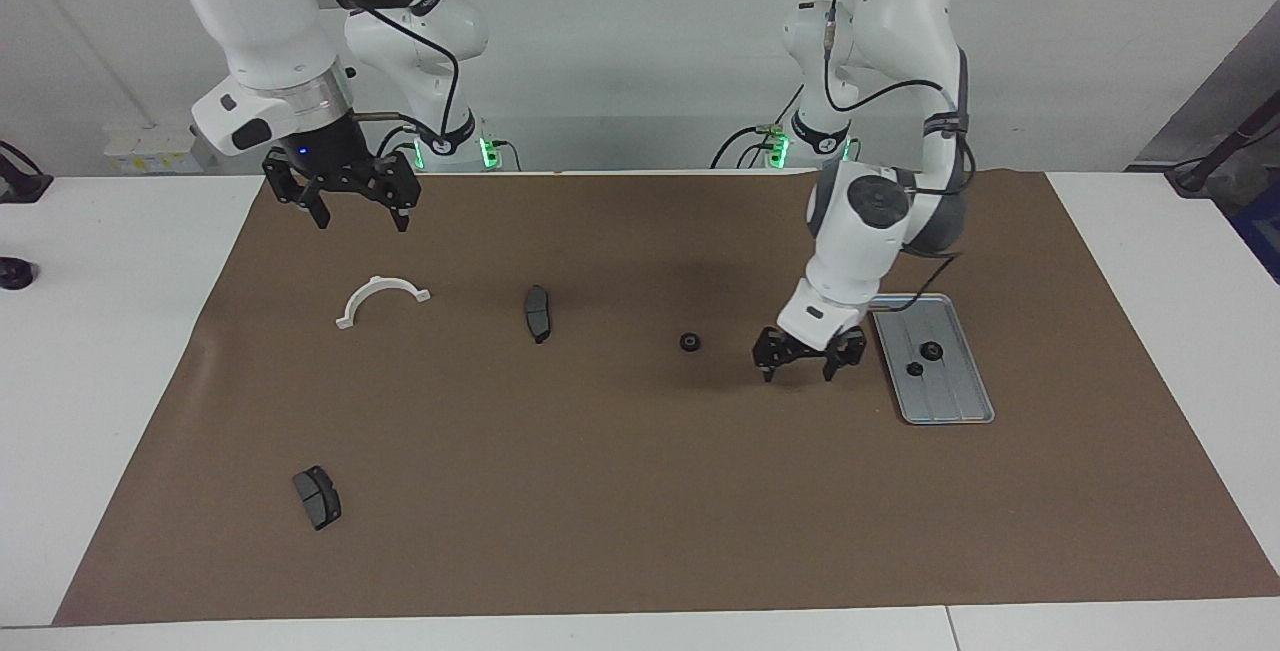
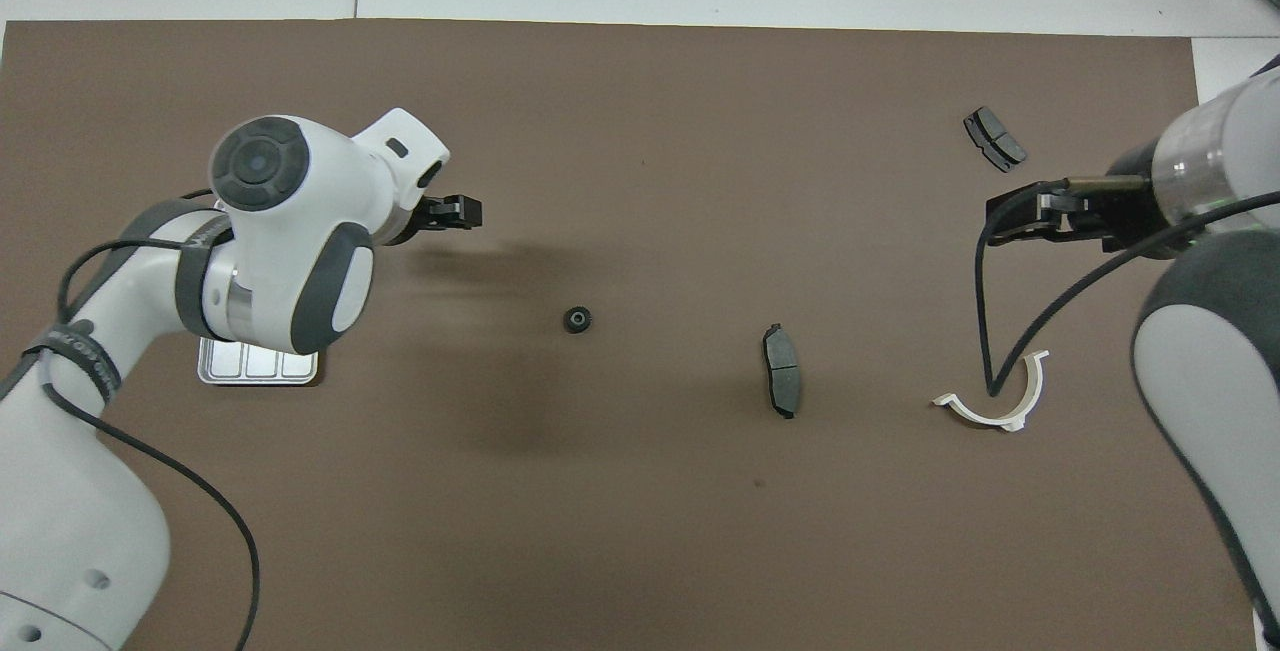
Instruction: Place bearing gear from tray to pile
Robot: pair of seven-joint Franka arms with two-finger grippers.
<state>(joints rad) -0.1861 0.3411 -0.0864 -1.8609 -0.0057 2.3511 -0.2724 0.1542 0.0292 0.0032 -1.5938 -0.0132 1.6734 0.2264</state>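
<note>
At the moment of inspection my left gripper [image 1: 797, 368] hung low over the brown mat [image 1: 640, 491], between the tray [image 1: 962, 411] and a small black gear [image 1: 689, 342] lying on the mat. Its fingers were spread apart and held nothing. In the overhead view only a dark fingertip of the left gripper [image 2: 462, 213] showed past the white wrist housing.

The gear [image 2: 576, 320] lay flat on the mat, free of any contact, apart from my left gripper and toward the right arm's end of the table from it. It sat between the tray and the nearer brake pad [image 1: 537, 312], well apart from both.

The tray lay toward the left arm's end of the table. Two more gears rested in it: a larger one [image 1: 932, 350] and a smaller one [image 1: 914, 369], just beside each other. From overhead, my left arm covered most of the tray [image 2: 258, 369].

The white half-ring bracket [image 1: 381, 298] lay toward the right arm's end, beside the nearer brake pad. The second brake pad [image 1: 317, 497] lay farther from the robots than the bracket.

My right gripper [image 1: 351, 206] was moving through the air over the mat's edge close to the bracket, fingers open and empty.
</note>
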